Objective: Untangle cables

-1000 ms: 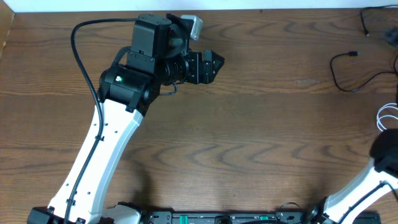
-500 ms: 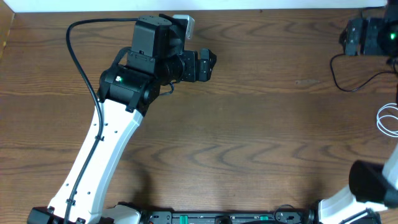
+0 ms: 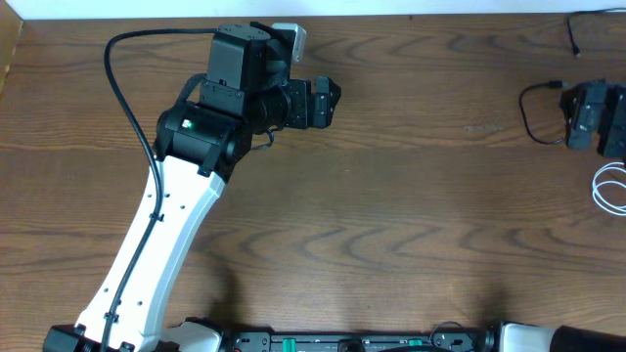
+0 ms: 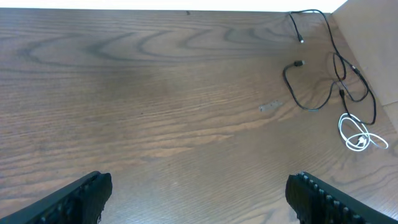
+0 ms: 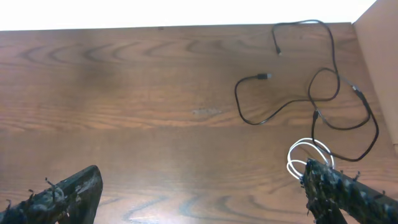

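Note:
The cables lie at the table's far right. In the overhead view a black cable (image 3: 528,115) loops beside a white coil (image 3: 608,186). The right wrist view shows two tangled black cables (image 5: 323,93) and the white coil (image 5: 310,155), which is partly hidden behind the right finger. The left wrist view shows the black cables (image 4: 329,81) and the white coil (image 4: 356,135) far ahead. My left gripper (image 3: 328,103) (image 4: 199,199) is open and empty over bare wood at the back middle. My right gripper (image 3: 579,117) (image 5: 202,196) is open and empty, hovering over the black cable.
The wooden table (image 3: 391,215) ends at a pale wall along the back (image 3: 440,8). A thick black robot wire (image 3: 122,73) arcs from the left arm. A pale board (image 5: 379,50) borders the table's right side.
My right gripper came into view at the back right, then moved toward the front over the black cable. My left gripper turned slightly at first, then stayed still.

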Robot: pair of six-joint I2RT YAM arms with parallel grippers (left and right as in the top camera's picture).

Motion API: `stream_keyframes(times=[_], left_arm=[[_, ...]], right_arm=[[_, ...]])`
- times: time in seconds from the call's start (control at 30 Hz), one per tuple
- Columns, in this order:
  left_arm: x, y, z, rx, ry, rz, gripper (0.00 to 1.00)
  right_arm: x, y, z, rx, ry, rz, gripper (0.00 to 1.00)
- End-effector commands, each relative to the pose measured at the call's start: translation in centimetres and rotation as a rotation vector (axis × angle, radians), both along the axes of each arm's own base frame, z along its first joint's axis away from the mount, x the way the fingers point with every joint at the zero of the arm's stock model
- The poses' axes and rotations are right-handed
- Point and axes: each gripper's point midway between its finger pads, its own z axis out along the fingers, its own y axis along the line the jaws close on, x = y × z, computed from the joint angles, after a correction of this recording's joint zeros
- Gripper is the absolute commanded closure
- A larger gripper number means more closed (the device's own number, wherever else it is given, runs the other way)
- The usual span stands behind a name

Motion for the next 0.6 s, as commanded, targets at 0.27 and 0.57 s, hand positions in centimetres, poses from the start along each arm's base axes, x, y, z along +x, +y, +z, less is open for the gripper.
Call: stream_keyframes(times=[0.27, 0.57], left_arm=[[0.2, 0.2, -0.5, 0.015, 0.005, 0.008, 0.05], [0.2, 0.2, -0.5, 0.015, 0.005, 0.008, 0.06]], right_arm=[[-0.8, -0.3, 0.9, -0.037, -0.037, -0.013, 0.01], [0.5, 0.4, 1.6, -0.024, -0.176, 0.027, 0.01]])
